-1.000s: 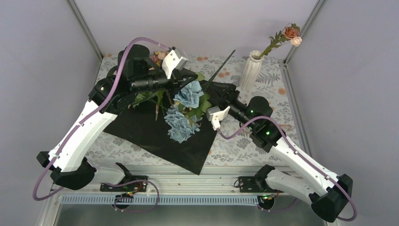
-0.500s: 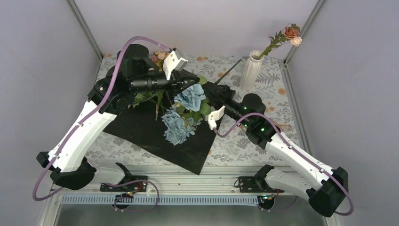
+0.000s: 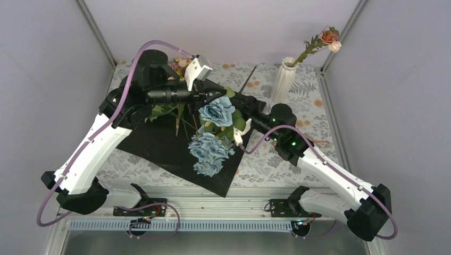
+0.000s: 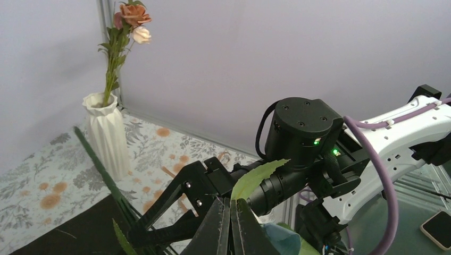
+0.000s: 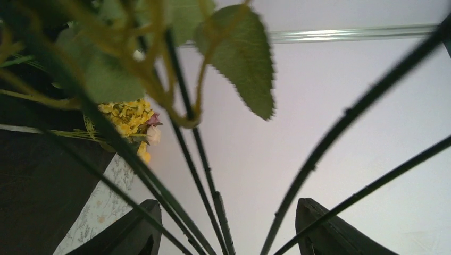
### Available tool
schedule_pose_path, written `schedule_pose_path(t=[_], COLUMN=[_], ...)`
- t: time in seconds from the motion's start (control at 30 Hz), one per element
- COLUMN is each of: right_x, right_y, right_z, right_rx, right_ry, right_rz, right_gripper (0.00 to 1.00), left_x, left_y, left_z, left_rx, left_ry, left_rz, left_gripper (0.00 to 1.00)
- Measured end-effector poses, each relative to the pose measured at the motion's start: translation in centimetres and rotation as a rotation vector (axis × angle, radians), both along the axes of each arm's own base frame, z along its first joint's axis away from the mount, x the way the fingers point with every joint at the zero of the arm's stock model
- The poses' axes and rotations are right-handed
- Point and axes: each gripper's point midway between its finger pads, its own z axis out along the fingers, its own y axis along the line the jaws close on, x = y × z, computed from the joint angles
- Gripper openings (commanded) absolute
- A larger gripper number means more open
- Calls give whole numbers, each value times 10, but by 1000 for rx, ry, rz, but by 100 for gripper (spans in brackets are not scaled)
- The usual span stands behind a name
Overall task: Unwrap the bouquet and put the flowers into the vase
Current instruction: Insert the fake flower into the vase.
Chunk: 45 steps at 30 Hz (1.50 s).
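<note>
Left gripper (image 4: 230, 226): closed on flowers (image 3: 215, 111), frame centre.
Right gripper (image 5: 228, 234): fingers apart, green stems between them.
Vase (image 3: 282, 79): upper right, holding one rose stem (image 3: 319, 42).
Black sheet (image 3: 159, 146): under the blooms.

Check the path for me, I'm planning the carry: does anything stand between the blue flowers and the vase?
Yes. The right gripper sits between the blue flowers and the vase, fingers open around the stems. A rose stem already stands in the vase.
</note>
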Motion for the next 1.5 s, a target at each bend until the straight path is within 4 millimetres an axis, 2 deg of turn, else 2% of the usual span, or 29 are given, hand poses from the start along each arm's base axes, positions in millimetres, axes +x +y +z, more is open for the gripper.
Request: schedule_pose_path(t=[0.07, 0.13, 0.2, 0.27, 0.33, 0.37, 0.43, 0.5, 0.67, 0.73, 0.83, 1.03, 1.13, 1.23, 1.37, 1.4, 1.5], right_x=[1, 1, 1, 1, 0, -1, -2, -2, 2, 5, 10, 24, 47, 78, 115, 123, 139], right_y=[1, 2, 3, 5, 6, 7, 8, 8, 13, 15, 19, 23, 23, 13, -17, -27, -50], right_z=[0, 2, 4, 5, 7, 8, 12, 16, 1, -2, -1, 8, 21, 43, 73, 80, 95], right_rx=[-4, -3, -1, 4, 6, 17, 29, 44, 43, 51, 86, 202, 294, 430, 640, 695, 820], right_ry=[1, 0, -3, 0, -8, 1, -5, 0, 99, 150, 226, 368, 471, 566, 662, 682, 712], right_rz=[1, 4, 11, 18, 28, 34, 42, 40, 41, 37, 27, -13, -57, -124, -217, -241, -294], right_gripper=[63, 56, 42, 22, 8, 4, 4, 4, 4, 4, 4, 4, 4, 4, 4, 4, 4], left_x=[0, -1, -1, -1, -1, -1, 0, 1, 6, 8, 13, 36, 46, 49, 50, 51, 56], left_y=[0, 0, 0, 0, 0, 0, 1, 1, 4, 6, 14, 51, 74, 99, 125, 130, 135], left_z=[0, 0, 0, 0, 0, -1, -1, -1, 5, 13, 35, 80, 85, 77, 52, 40, 10], left_rx=[-1, -2, -3, -3, -2, -2, 1, 1, -9, -17, -43, -72, -55, -30, 16, 38, 95], left_ry=[3, 4, 7, 9, 12, 15, 18, 19, 0, -22, -78, -227, -273, -298, -306, -304, -289], left_rz=[-2, -4, -4, -3, -2, -1, 3, 8, 46, 65, 122, 377, 511, 632, 744, 766, 800], left_gripper=[2, 2, 3, 2, 2, 3, 5, 12, 27, 41, 66, 99, 100, 100, 100, 100, 100])
